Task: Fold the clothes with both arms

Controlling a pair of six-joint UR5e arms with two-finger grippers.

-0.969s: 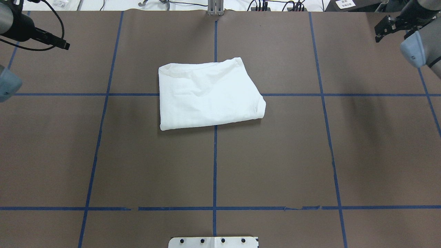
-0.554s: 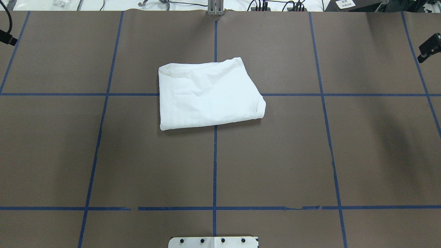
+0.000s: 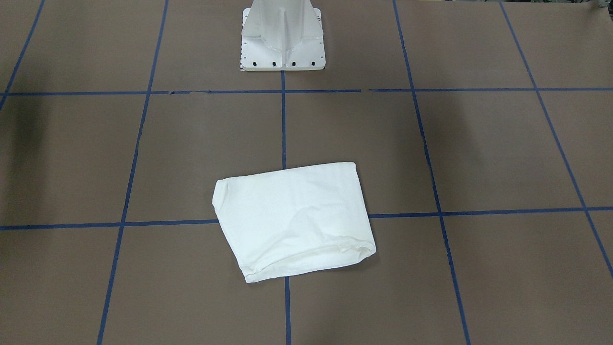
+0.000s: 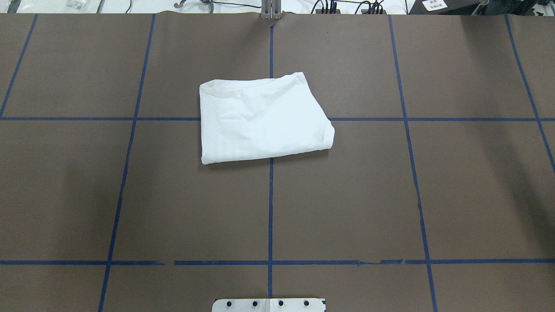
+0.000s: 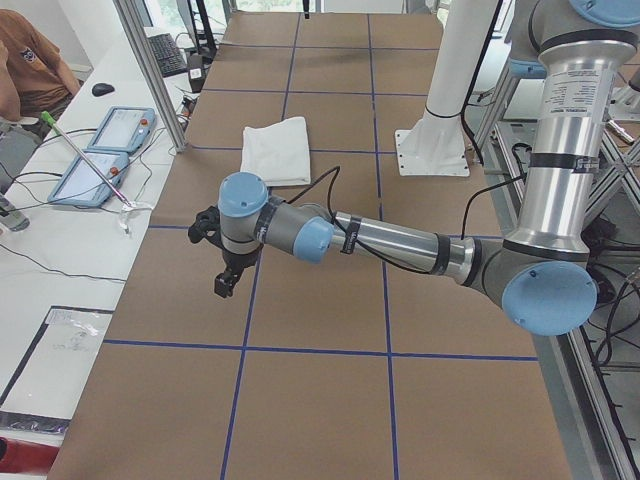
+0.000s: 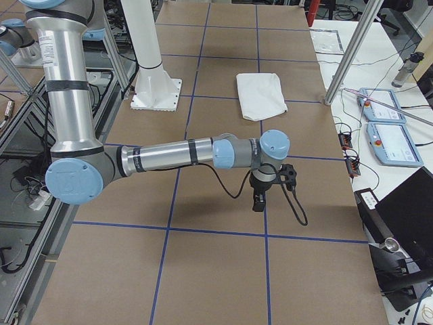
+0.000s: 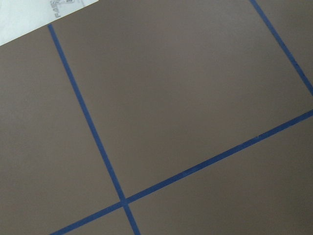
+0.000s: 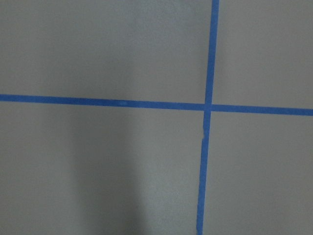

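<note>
The white T-shirt (image 4: pixel 260 119) lies folded into a compact rectangle at the table's middle, plain side up; it also shows in the front view (image 3: pixel 292 223), the left view (image 5: pixel 277 150) and the right view (image 6: pixel 262 95). No printed text or label shows. Both arms are outside the overhead and front views. The left gripper (image 5: pixel 224 282) hangs above the table far to the shirt's left, seen only in the left side view. The right gripper (image 6: pixel 257 200) hangs far to the shirt's right, seen in the right side view and at the top edge of the left side view. I cannot tell whether either is open or shut.
The brown table cover (image 4: pixel 390 195) carries a grid of blue tape lines. The white pedestal base (image 3: pixel 282 36) stands at the robot's side of the table. Tablets (image 5: pixel 105 150) and cables lie beyond the far edge, where a person (image 5: pixel 25 70) sits.
Both arms have drawn outward and left the overhead view, the left one off the left edge and the right one off the right edge. The shirt has not moved.
</note>
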